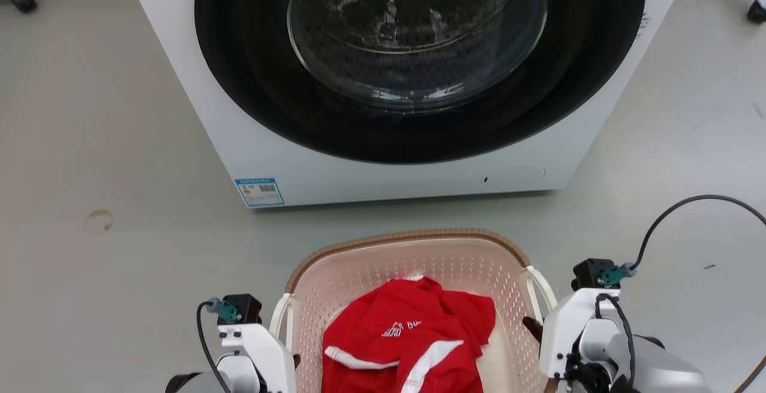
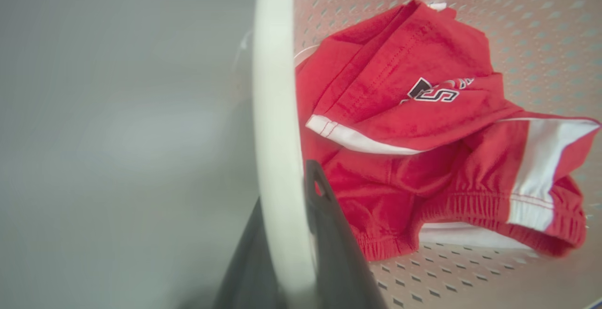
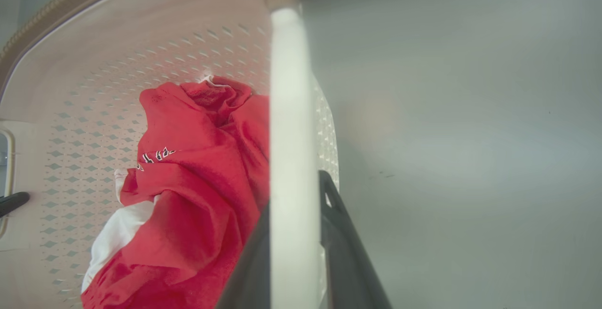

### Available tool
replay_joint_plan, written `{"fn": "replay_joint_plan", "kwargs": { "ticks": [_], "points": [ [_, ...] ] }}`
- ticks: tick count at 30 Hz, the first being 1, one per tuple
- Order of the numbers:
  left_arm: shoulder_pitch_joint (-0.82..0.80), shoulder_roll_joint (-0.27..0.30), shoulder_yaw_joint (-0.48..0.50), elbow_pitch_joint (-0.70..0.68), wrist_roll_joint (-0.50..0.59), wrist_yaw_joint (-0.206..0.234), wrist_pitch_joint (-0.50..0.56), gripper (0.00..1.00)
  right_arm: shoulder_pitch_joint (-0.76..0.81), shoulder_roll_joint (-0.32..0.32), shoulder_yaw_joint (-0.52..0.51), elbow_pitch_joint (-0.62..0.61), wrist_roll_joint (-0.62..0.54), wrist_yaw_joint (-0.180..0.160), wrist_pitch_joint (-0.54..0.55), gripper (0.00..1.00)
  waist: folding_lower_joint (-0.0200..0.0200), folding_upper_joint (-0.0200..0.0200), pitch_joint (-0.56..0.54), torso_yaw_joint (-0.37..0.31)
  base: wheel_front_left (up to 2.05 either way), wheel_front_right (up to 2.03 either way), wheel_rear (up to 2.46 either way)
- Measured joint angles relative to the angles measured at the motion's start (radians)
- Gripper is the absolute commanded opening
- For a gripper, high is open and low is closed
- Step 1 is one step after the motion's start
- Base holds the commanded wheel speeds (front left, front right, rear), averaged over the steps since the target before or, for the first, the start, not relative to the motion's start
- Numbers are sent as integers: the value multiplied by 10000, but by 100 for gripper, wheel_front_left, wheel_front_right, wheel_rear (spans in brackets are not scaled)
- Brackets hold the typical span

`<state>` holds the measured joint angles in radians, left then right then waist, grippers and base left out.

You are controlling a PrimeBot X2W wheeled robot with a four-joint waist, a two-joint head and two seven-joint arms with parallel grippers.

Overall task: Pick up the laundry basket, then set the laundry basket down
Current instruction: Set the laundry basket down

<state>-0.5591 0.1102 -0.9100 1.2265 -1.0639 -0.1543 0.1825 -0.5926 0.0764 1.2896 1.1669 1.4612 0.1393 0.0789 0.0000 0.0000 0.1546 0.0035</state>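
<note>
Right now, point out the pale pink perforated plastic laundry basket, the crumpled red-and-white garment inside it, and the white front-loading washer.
Laundry basket (image 1: 407, 235): head view, brown far rim.
Red garment (image 1: 419, 306): head view, above the print.
Washer (image 1: 383, 179): head view, panel below door.

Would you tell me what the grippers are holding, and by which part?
The laundry basket: the left gripper clamps its left white handle, the right gripper its right white handle.

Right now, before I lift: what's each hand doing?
Left hand: closed on the left handle of the laundry basket.
Right hand: closed on its right handle.
</note>
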Motion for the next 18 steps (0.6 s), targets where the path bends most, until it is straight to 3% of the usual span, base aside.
{"fn": "replay_joint_plan", "kwargs": {
  "ticks": [18],
  "points": [
    [-1312, -274, -232, 88, 407, 31, -1423, 0, -1262, -115, -10, 382, -194, 48, -1018, 0, 0, 0, 2207, 79, 0, 0, 0]
  ]
}}
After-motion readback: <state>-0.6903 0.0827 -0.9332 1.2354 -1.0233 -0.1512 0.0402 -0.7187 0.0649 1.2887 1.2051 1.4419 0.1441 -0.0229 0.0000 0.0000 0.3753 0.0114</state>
